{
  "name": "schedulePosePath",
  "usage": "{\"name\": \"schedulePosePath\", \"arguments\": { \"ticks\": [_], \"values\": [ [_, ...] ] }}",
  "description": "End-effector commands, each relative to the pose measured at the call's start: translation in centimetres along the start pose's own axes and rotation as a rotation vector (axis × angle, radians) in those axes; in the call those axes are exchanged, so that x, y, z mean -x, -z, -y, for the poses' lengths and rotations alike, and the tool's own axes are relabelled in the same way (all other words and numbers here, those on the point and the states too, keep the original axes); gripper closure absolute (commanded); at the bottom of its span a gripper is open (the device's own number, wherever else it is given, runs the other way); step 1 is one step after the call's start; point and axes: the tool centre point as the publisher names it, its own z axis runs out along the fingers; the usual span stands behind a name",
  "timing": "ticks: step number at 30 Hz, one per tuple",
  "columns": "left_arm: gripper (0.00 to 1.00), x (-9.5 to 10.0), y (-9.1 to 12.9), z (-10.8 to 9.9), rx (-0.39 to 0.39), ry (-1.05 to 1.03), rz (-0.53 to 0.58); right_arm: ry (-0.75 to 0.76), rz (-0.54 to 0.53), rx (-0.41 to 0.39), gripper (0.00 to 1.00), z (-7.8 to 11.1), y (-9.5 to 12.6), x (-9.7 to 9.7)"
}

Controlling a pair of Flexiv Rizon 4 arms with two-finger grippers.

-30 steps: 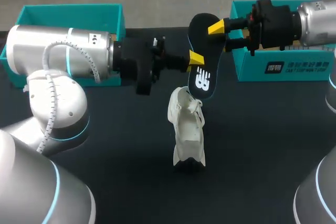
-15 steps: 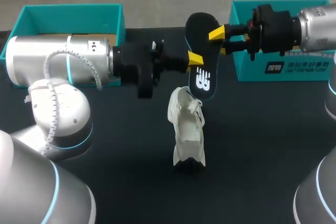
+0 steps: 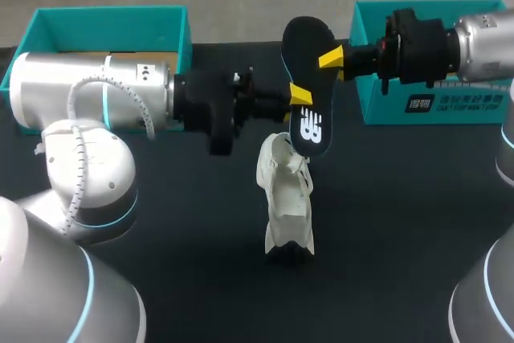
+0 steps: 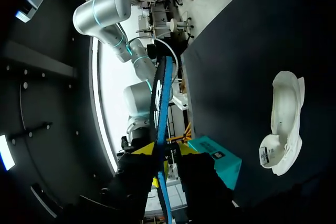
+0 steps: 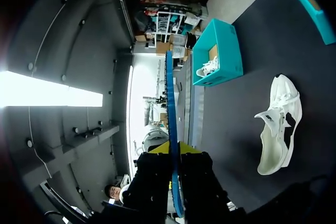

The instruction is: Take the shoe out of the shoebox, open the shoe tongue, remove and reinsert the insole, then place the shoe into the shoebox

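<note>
Dark tabletop (image 3: 401, 222) fills your working area. Nearest you on it lies the white sneaker (image 3: 285, 198), apart from both grippers.

Just beyond it, lifted off the table, is the black insole (image 3: 309, 86). You see its printed face in the head view and, at a slant, in the left wrist view, but only its thin edge in the right wrist view. Whether its lower end touches the sneaker, you cannot tell.

Your left gripper (image 3: 299, 94) comes in from the left. Its two yellow-tipped fingers are closed onto the insole near its middle, one on each face. Your right gripper (image 3: 332, 60) comes in from the right and pinches the same insole higher up. Its fingers are likewise drawn in tight, with the insole between them.

Farther back, at the table's far left, sits the open teal shoebox (image 3: 104, 22). The right wrist view shows a second white shoe (image 5: 210, 66) inside it. At the far right, behind your right arm, stands the other teal box (image 3: 434, 102).
</note>
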Motion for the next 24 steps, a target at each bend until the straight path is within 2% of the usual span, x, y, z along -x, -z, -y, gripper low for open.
{"name": "schedulePosePath", "arguments": {
  "ticks": [1,3,12,24],
  "values": [
    [0.00,0.8,1.6,-0.9,-0.069,0.018,-0.089,-0.009,0.009,-0.002,1.00,-0.1,-0.1,0.7],
    [0.00,0.8,2.1,-1.1,-0.099,0.041,-0.142,-0.016,0.025,-0.006,1.00,-0.1,-0.1,1.1],
    [0.00,1.7,4.4,-1.4,-0.143,0.090,-0.309,-0.028,0.067,-0.028,1.00,0.2,-0.5,1.8],
    [0.00,2.9,5.9,-2.8,-0.228,0.132,-0.635,-0.042,0.125,-0.057,1.00,0.7,-1.4,3.2]
  ]
}}
